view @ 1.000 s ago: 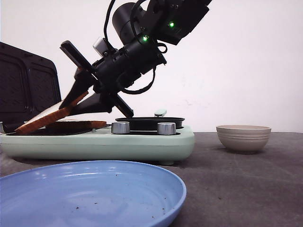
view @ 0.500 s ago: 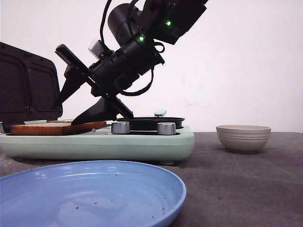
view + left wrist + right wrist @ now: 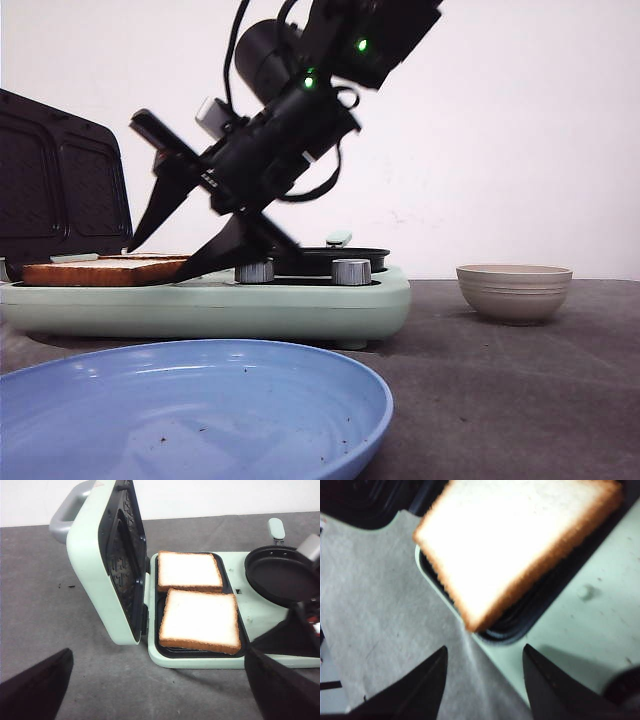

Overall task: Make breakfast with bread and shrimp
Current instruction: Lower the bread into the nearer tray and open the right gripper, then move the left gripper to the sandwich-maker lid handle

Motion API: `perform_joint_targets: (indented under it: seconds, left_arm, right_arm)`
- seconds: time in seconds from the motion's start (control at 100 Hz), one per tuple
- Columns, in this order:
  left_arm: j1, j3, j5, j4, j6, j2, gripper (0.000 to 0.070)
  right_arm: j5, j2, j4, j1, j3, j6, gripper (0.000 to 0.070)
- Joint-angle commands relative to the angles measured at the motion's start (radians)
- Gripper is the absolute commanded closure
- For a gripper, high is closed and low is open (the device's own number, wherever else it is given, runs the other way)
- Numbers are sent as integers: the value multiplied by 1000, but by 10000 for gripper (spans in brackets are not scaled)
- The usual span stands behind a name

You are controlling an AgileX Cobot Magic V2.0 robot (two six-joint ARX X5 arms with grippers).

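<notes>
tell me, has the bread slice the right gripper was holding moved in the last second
No. The bread slice, already flat a second ago, still lies flat in the sandwich maker; the right gripper is open, off it.

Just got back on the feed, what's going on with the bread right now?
Both bread slices lie flat in the open sandwich maker, side by side on its lower plate. The right gripper is open just beside them, holding nothing. The left gripper is open too, hanging over the table in front of the machine. No shrimp is in view; the blue plate holds no food.
</notes>
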Motion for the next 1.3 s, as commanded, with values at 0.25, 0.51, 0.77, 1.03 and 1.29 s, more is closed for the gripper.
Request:
perform_joint_targets:
  seconds: [0.25,0.51,0.77,1.03,1.29]
  left_arm:
    - [-16,5,0,14,-1,2,0]
    - [-21,2,1,19,-13,2,0]
    - [-44,-7,1,19,-13,2,0]
    - [-49,-8,2,37,-28,2,0]
    - [-49,-8,2,41,-34,3,0]
  right_arm:
    - [225,-293,-135,-11,24,-266,413]
    - [365,-497,-217,-6,23,-419,413]
    - [385,-665,-301,-43,-47,-463,419]
    - [455,-958,-227,-53,-355,-460,424]
    - [528,-1342,-146,-53,-749,-303,424]
